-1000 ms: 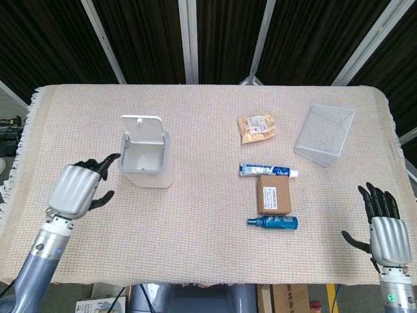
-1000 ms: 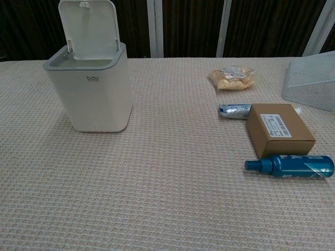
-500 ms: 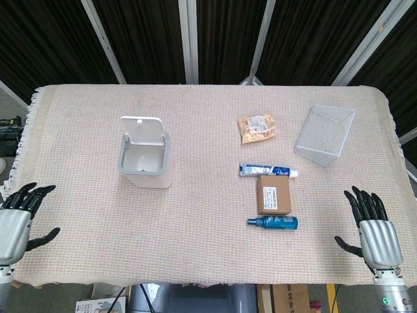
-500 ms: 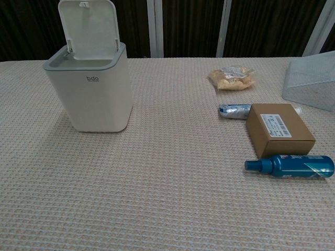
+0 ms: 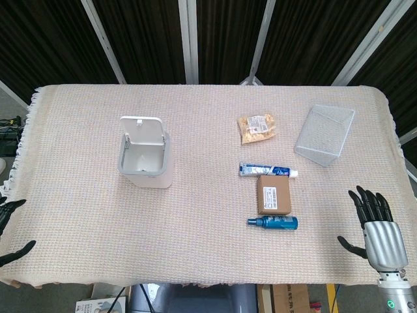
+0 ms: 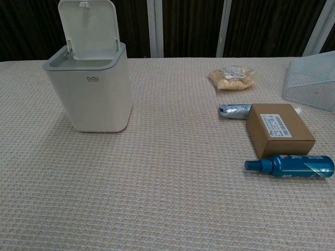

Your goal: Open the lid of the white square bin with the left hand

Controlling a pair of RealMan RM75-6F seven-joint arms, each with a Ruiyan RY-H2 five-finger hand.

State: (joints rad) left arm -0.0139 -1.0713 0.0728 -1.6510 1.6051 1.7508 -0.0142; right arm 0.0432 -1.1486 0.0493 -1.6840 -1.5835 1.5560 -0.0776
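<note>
White square bin (image 5: pixel 146 158) — stands on the counter (image 5: pixel 208 261) at its left half, lid (image 6: pixel 87 25) tipped fully upright on the rear hinge, mouth exposed; opening judged complete. Left hand (image 5: pixel 8 231) — a second ago beside the bin, since drawn back to the counter's near-left corner, only dark fingers (image 5: pixel 19 249) showing, spread and holding nothing. Right hand (image 5: pixel 378 229) — near-right corner, fingers apart, empty. Also present: snack packet (image 5: pixel 256 126), wire basket (image 5: pixel 324 134), tube (image 5: pixel 268 171), brown box (image 5: pixel 273 194), blue bottle (image 5: pixel 273 222) — all untouched.
</note>
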